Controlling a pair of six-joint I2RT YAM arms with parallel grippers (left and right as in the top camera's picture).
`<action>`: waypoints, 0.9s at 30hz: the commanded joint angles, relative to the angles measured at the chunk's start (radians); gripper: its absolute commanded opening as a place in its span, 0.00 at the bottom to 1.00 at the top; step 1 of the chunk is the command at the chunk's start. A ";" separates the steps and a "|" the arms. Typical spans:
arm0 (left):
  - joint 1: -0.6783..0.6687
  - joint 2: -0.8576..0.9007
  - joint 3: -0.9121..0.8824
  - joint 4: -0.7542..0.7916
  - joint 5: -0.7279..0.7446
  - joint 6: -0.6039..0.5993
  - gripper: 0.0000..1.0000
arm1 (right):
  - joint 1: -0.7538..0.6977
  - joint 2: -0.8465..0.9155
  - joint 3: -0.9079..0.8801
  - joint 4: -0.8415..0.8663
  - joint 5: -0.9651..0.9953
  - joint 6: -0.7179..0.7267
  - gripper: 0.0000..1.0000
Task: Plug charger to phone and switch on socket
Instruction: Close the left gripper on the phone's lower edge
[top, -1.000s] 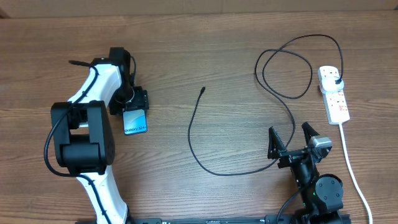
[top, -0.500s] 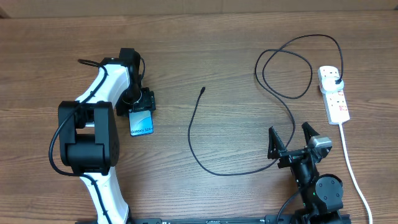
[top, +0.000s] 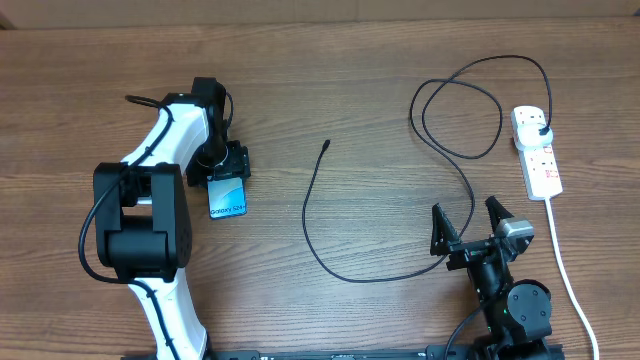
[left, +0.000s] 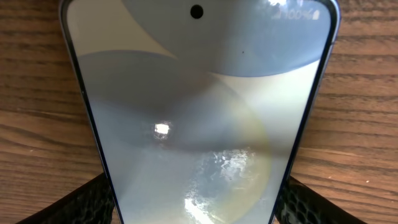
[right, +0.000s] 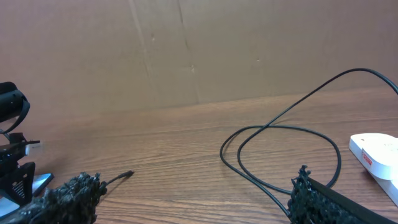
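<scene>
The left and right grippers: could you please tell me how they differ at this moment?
The left gripper is shut on the phone, its fingers at both edges; the right gripper is open and holds nothing. The left gripper is out over the left half of the table, while the right gripper sits near the front edge, close to the charger cable. Both are black two-finger grippers.

The phone (left: 199, 124) is glossy, the table (top: 350, 100) grained wood, the socket (top: 543, 165) smooth plastic
</scene>
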 joint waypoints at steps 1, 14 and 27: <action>-0.023 0.058 -0.046 0.029 0.127 -0.013 0.78 | -0.005 -0.009 -0.011 0.004 -0.002 -0.008 1.00; -0.023 0.058 -0.046 0.028 0.127 -0.013 0.78 | -0.005 -0.009 -0.011 0.004 -0.002 -0.008 1.00; -0.023 0.058 -0.046 0.026 0.127 -0.012 0.79 | -0.005 -0.009 -0.011 0.004 -0.002 -0.008 1.00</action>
